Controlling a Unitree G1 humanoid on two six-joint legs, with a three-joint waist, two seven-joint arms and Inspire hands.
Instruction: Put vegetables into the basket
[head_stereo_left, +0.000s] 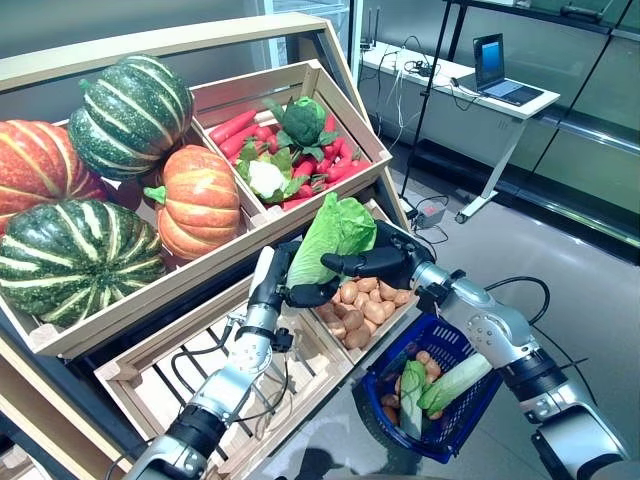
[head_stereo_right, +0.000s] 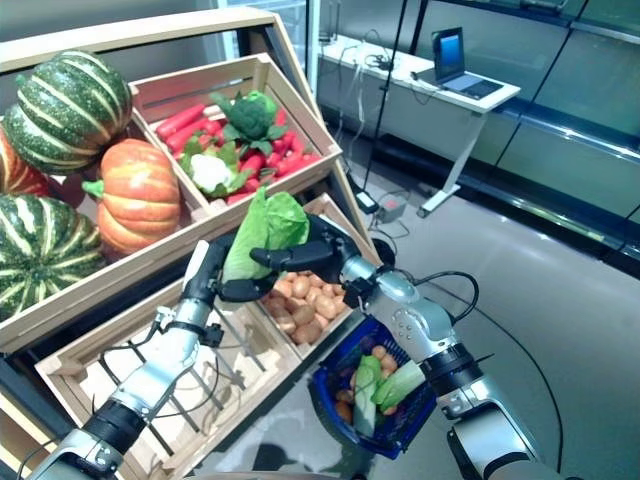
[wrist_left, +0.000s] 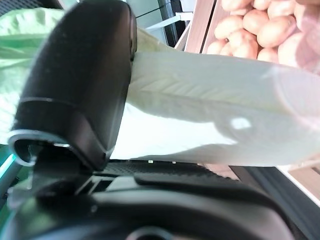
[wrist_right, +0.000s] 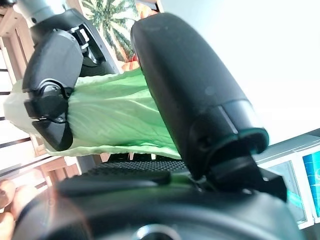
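A green cabbage (head_stereo_left: 335, 235) is gripped by the left hand (head_stereo_left: 290, 285), above the potato crate (head_stereo_left: 368, 305); the blue basket (head_stereo_left: 440, 400) hangs on the right forearm.

- Head views: bright, even indoor light, mostly from above; pale sheen on top of the orange pumpkin (head_stereo_left: 200, 200) and the green squash (head_stereo_left: 130, 110).
- Floor (head_stereo_left: 560, 250) glossy, w/ soft pale reflections.
- Deep shadow under the upper shelf, behind the slatted crate (head_stereo_left: 200, 370).
- Laptop screen (head_stereo_left: 488, 55) glows faintly.
- Left wrist view: small white glare spot on the lettuce (wrist_left: 240, 122); stalk washed pale; pinkish flare at the edge over the potatoes (wrist_left: 260, 25); left hand (wrist_left: 80, 90) dark, dull sheen only.
- Right wrist view: background blown out to white beside the right hand (wrist_right: 195, 100); reddish flare in one lower corner.
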